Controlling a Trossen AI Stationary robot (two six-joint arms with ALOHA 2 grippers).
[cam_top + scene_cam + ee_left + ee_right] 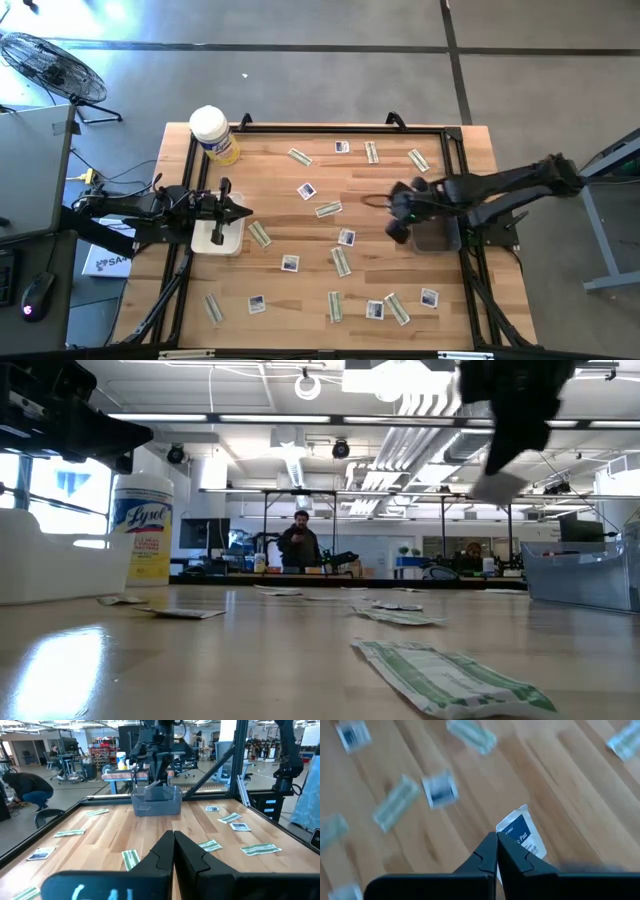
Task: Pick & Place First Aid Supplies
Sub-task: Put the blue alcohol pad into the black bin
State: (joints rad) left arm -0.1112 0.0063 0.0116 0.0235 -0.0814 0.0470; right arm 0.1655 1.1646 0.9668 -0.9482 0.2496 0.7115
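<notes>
While pinched tight on a white square packet with dark blue print, right gripper hung raised above the wooden table, just beside the clear bin at the table's right side; in the low view, same packet dangled from the dark fingers high over the tabletop. Farther out, lay scattered across the wood: more white squares and narrow greenish-tan strips, flat and apart from one another, one strip close to the low camera. On the opposite side, waited left gripper, fingers pressed together on nothing, above a white tray at the table's left. Behind it, near the far left corner, stood upright a white-lidded yellow canister.
</notes>
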